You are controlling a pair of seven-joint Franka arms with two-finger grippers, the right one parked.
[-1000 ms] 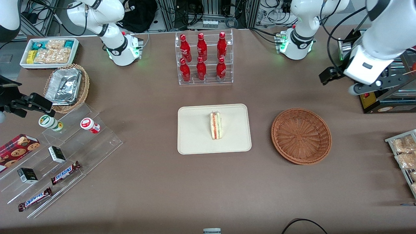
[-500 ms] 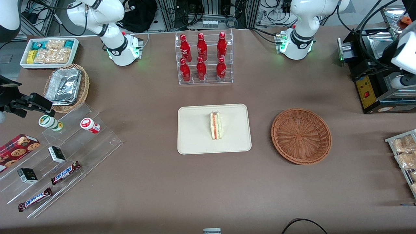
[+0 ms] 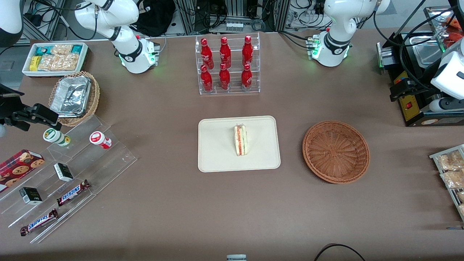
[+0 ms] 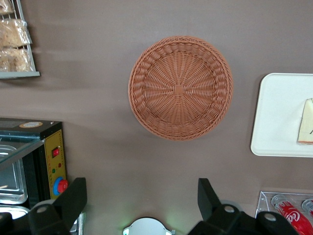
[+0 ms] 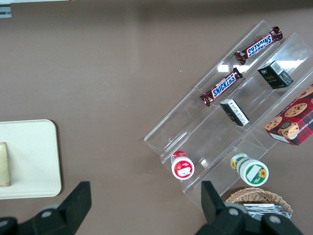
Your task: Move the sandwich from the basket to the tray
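Observation:
The sandwich [image 3: 240, 140] lies on the cream tray [image 3: 217, 152] in the middle of the table, its red and green filling facing up. The reddish-brown basket [image 3: 336, 151] beside the tray, toward the working arm's end, holds nothing. My gripper [image 3: 401, 89] hangs high over the black appliance at that end, well away from both. In the left wrist view the gripper [image 4: 142, 196] is open with nothing between its fingers, and the basket [image 4: 180, 88], the tray [image 4: 279, 115] and an edge of the sandwich [image 4: 305, 122] lie below.
A clear rack of red bottles [image 3: 227, 65] stands farther from the camera than the tray. A black appliance with a yellow panel [image 3: 409, 105] and a rack of snack packets [image 3: 451, 174] sit at the working arm's end. Acrylic steps with candy bars [image 3: 72, 163] lie toward the parked arm's end.
The gripper drew away from the basket toward the working arm's end of the table, then shifted slightly back inward. The sandwich, tray and basket have not moved.

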